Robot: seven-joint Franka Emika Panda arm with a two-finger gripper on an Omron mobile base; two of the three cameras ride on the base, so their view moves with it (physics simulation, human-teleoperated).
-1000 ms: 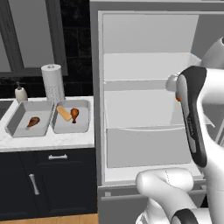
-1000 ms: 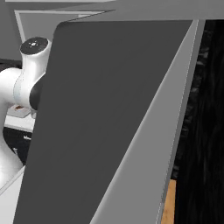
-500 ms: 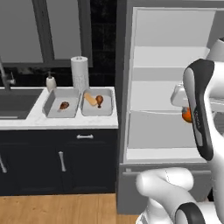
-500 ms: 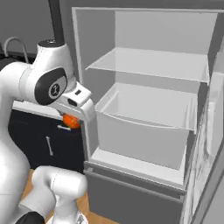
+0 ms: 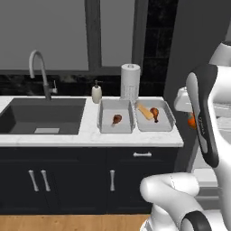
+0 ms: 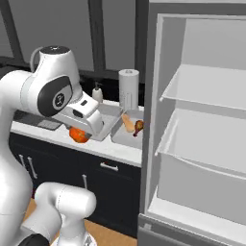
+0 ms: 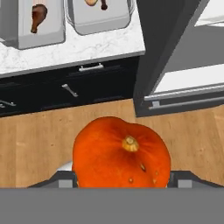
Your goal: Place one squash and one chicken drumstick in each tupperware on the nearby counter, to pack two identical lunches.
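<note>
Closest, gripper (image 6: 80, 136) clamped around the orange-red ribbed squash (image 7: 121, 154), held up in the air over the wooden floor (image 7: 35, 140), in front of the navy cabinets (image 5: 67, 178) and short of the counter (image 5: 90, 136). Squash visible as an orange bulge under the hand in the right base view (image 6: 79, 135) and as a small orange patch beside the forearm in the left base view (image 5: 191, 121); stem nub turned toward the hand camera.

Farther on, white marbled counter over dark cabinets with silver bar handles. On it, two pale grey tupperware tubs side by side, just beside each other. Left tupperware (image 5: 104, 127) holding one chicken drumstick (image 5: 117, 119) alone. Right tupperware (image 5: 168, 118) holding the pale tan squash (image 5: 145, 111) with a second drumstick (image 5: 154, 113) just beside it, the two near touching. Same tubs at the top of the hand view, the single drumstick (image 7: 38, 15) plain to see there.

Left of the tubs, dark sunken sink (image 5: 40, 116) with a curved faucet (image 5: 38, 72). Behind the tubs, against the back wall, a soap bottle (image 5: 96, 93) and an upright paper towel roll (image 5: 130, 81). To the right, an open fridge (image 6: 202, 129) with pale shelves.
</note>
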